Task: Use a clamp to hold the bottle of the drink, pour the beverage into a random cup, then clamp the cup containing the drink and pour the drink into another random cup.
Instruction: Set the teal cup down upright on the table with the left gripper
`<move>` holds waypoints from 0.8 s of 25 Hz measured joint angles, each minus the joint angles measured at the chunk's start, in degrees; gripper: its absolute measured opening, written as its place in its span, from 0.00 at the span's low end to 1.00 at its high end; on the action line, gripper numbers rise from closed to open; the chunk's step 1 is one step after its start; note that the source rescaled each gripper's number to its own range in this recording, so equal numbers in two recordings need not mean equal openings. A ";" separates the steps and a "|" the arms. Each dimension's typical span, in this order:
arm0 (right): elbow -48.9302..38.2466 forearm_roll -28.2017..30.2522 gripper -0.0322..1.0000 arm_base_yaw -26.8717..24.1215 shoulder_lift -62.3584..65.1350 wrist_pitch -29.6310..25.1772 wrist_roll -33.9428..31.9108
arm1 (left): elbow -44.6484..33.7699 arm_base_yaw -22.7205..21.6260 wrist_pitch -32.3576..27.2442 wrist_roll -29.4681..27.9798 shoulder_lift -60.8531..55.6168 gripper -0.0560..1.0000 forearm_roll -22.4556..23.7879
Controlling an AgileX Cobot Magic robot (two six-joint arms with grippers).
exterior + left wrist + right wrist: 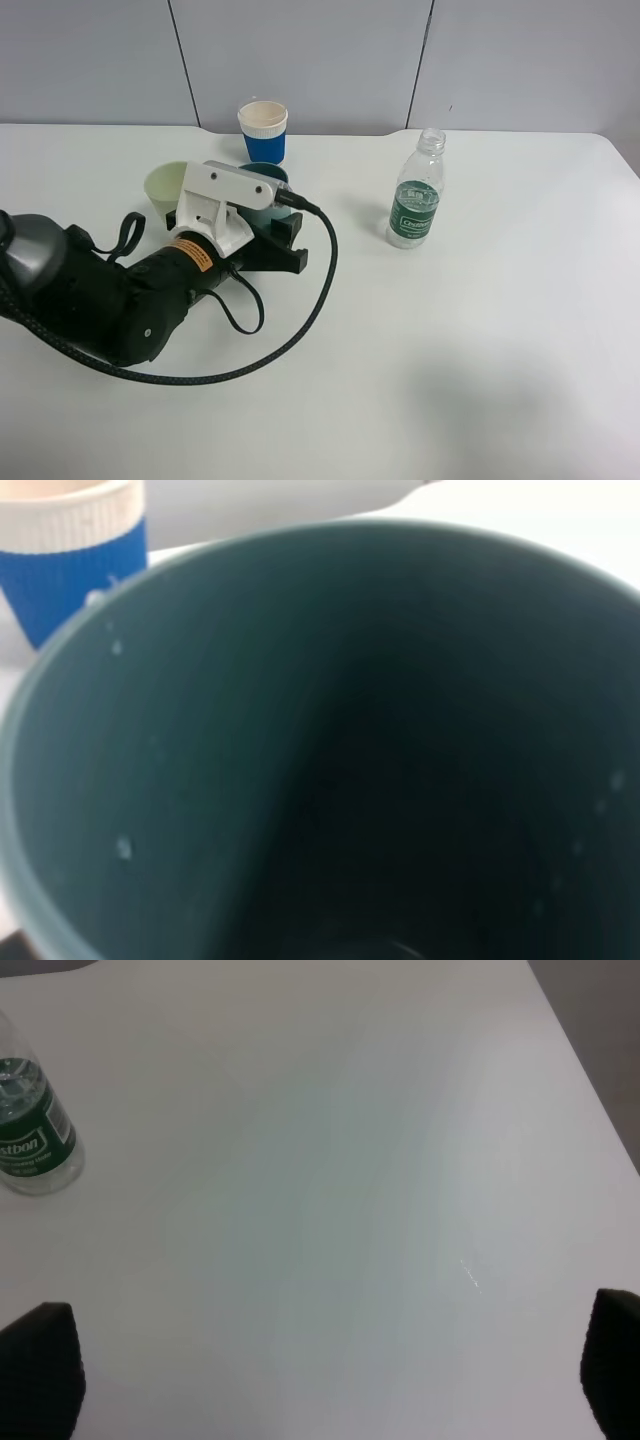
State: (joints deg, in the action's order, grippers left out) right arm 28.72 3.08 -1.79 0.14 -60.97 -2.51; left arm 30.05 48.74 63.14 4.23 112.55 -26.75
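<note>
My left gripper (pixel 272 222) is clamped on the dark teal cup (pixel 264 183), which is held above the white table (pixel 480 350) in front of the blue-sleeved paper cup (pixel 263 131) and just beside the pale green cup (pixel 166 187). Through my left wrist camera the dark teal cup (pixel 330 750) fills almost the whole picture, its inner wall speckled with a few small droplets; whether liquid sits at the bottom I cannot tell. The blue-sleeved paper cup (pixel 72 555) shows behind its rim. My right gripper (pixel 325 1370) is out of the high view; its two dark fingertips (pixel 40 1365) stand far apart, holding nothing, over bare table. The clear bottle (pixel 415 205) with the green label stands upright, uncapped, well apart from the cups, and it appears at the edge of my right wrist view (pixel 32 1130).
</note>
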 joint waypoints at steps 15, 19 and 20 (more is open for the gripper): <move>0.00 0.00 1.00 0.00 0.00 0.00 0.00 | 0.00 0.00 5.70 -4.81 10.09 0.06 12.58; 0.00 0.00 1.00 0.00 0.00 0.00 0.00 | 0.00 0.00 5.77 -5.76 10.09 0.06 12.58; 0.00 0.00 1.00 0.00 0.00 0.00 0.00 | 0.00 0.00 5.77 -5.80 10.09 0.06 12.62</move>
State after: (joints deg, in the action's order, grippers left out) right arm 28.72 3.08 -1.79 0.14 -60.97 -2.51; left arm 30.05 48.74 68.91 -1.57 122.64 -14.13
